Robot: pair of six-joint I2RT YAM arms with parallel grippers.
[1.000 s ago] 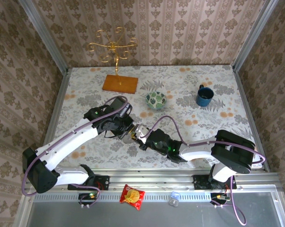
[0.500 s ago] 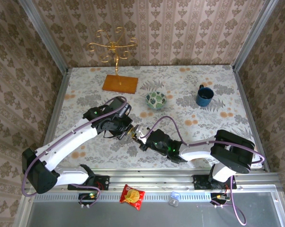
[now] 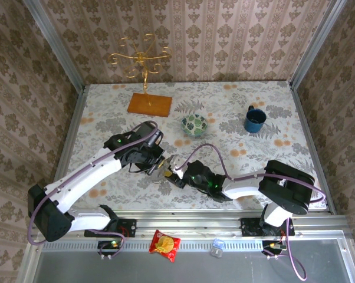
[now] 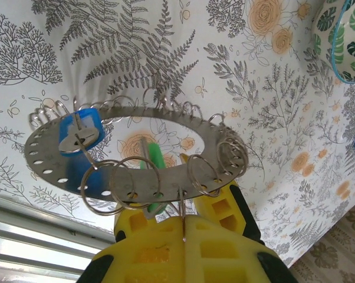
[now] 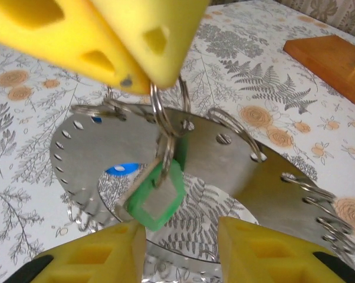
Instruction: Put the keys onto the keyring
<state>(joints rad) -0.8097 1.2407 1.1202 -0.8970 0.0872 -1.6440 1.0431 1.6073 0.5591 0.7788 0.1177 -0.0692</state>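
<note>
The keyring [image 4: 45, 147], a flat grey metal ring edged with wire loops, is hanging clamped in the left claw [image 4: 183, 227], carrying the blue key [image 4: 77, 138] and the green key [image 5: 157, 197]. The right claw [image 5: 177, 250], less open a second ago, is now standing released around the green key. The bowl [image 3: 194, 124] and the mug [image 3: 255, 119] are sitting well beyond both claws, their contents unclear.

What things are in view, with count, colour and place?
keyring: one, silver-grey, held between the arms
green key: one, hanging on a keyring loop
blue key: one, at the keyring's rim
bowl: one, green-patterned, table centre
mug: one, blue, back right
stand: one, gold, back left
board: one, brown, under the stand
packet: one, red-yellow, near rail
table: one, floral
left arm: one, jaws yellow, shut on a keyring loop
right arm: one, jaws yellow, open, near the green key
</note>
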